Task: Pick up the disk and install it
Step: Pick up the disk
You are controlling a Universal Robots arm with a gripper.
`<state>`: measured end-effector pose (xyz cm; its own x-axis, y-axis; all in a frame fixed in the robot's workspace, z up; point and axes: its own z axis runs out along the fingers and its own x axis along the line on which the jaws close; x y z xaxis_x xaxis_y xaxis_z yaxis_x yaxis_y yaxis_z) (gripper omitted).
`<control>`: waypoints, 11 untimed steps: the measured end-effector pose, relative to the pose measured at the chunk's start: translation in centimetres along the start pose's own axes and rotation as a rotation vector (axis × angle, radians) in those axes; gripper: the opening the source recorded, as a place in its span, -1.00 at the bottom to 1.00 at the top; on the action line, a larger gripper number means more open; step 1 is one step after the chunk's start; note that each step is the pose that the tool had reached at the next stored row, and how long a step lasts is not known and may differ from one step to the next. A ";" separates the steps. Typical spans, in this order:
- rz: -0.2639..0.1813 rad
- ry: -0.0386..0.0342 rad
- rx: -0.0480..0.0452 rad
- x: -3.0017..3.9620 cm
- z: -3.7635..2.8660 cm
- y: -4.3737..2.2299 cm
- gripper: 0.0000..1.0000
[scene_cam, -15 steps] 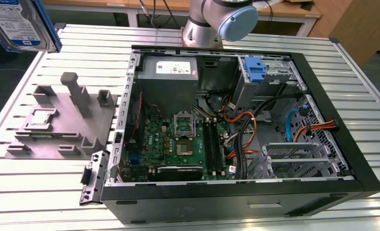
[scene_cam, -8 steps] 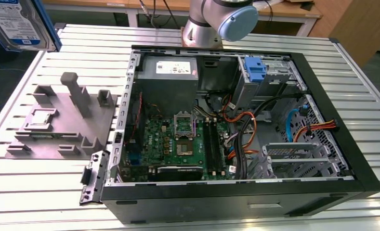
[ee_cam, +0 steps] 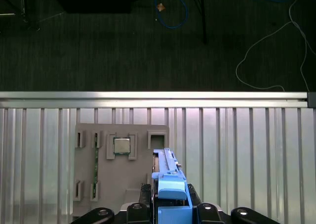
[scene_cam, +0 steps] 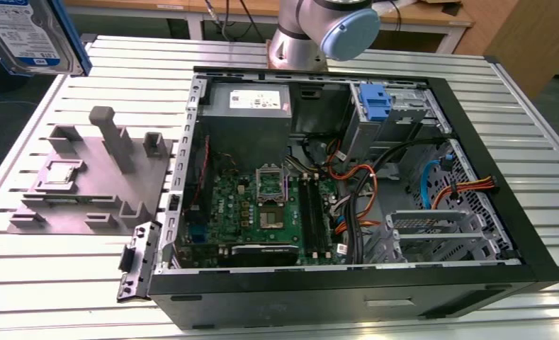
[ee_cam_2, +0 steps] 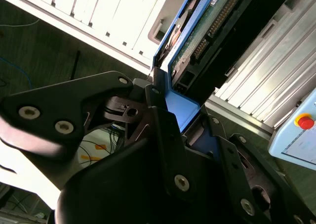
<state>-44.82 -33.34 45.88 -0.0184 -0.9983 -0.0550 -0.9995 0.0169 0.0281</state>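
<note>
Pinching the disk [ee_cam_2: 197, 43] by its blue carrier between gripper [ee_cam_2: 170, 105] fingers, far end out of frame. Cut off too at the exterior view's upper-left corner, apart from the fixture [scene_cam: 90, 177].

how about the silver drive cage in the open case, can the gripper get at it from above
Probably yes: the case is open on top and nothing covers the silver drive cage, though orange cables run close by. The gripper is shut on the disk.

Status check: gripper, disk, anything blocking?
Gripper shut on the disk, held above the grey fixture. Disk not yet in the open case. Orange cables run beside the drive cage.
</note>
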 end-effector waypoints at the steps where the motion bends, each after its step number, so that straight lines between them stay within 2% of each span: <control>1: 0.000 0.0000 0.0000 0.00 0.00 -0.06 -0.26; 11: 0.000 -0.0001 0.0001 -0.01 -0.17 -0.10 -0.26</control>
<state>-44.71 -33.34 46.05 -0.0186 -0.9983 -0.0550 -0.9995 0.0171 0.0280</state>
